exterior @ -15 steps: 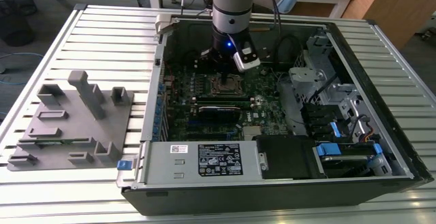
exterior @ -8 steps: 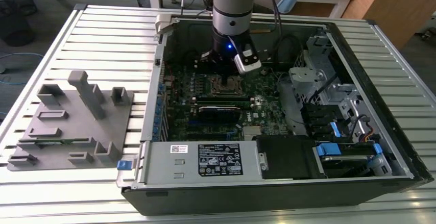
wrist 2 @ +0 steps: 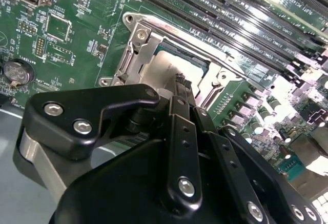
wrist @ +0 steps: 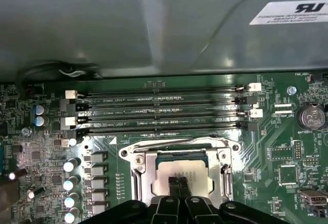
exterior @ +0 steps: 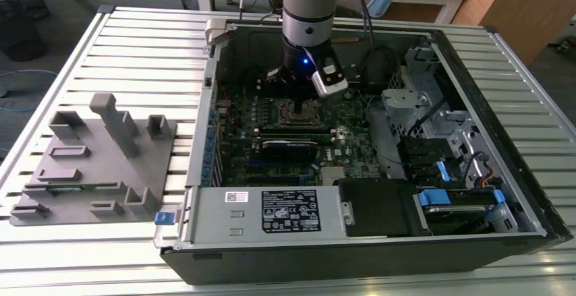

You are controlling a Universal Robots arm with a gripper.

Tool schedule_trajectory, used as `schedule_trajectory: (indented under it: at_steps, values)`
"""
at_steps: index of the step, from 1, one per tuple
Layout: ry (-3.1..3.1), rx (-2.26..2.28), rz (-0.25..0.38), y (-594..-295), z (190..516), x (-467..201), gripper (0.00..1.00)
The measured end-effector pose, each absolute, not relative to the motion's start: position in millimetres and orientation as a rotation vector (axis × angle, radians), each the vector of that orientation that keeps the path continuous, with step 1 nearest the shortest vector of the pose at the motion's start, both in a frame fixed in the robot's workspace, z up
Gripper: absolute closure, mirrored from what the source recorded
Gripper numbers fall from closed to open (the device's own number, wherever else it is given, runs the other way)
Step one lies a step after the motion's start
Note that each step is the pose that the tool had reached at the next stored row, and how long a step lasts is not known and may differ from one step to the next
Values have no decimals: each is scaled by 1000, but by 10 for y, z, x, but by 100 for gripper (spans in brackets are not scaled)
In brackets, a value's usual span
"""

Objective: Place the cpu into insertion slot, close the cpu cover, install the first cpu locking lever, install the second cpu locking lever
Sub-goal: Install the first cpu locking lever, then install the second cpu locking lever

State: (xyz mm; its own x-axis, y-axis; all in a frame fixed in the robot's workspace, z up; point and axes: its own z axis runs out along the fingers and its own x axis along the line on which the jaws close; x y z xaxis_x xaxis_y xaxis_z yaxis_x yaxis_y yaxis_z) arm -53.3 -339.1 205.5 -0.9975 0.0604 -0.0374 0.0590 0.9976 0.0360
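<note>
1. The gripper [wrist: 178,184] hangs straight over the socket [exterior: 297,112] of the green board [wrist: 266,147], inside the open case [exterior: 504,195]. In the first wrist view its two black fingertips [wrist: 173,184] sit pressed side by side, with no gap between them and nothing held.

2. The cpu [wrist: 184,175] already lies flat in the socket, its dull silver top facing up. In both wrist views the tips come down on or just above the middle of that top (whether they touch it I cannot tell).

3. The cover [wrist: 142,179] frames the chip on all sides, its square window letting the metal top show through. It looks lowered over the chip rather than standing open.

4. The relation that matters: the chip lies directly under the tips, not off to a side. The frame's edges and the thin levers run along the socket's flanks, just beside the tips.

5. The memory slots [wrist: 164,108] run parallel to one socket edge, just beyond it.
</note>
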Motion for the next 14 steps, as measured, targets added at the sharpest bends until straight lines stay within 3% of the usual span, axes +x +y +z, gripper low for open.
schedule_trajectory:
  at_steps: [14]
  values:
    - [3089,53,55,-3406,2117,-527,89]
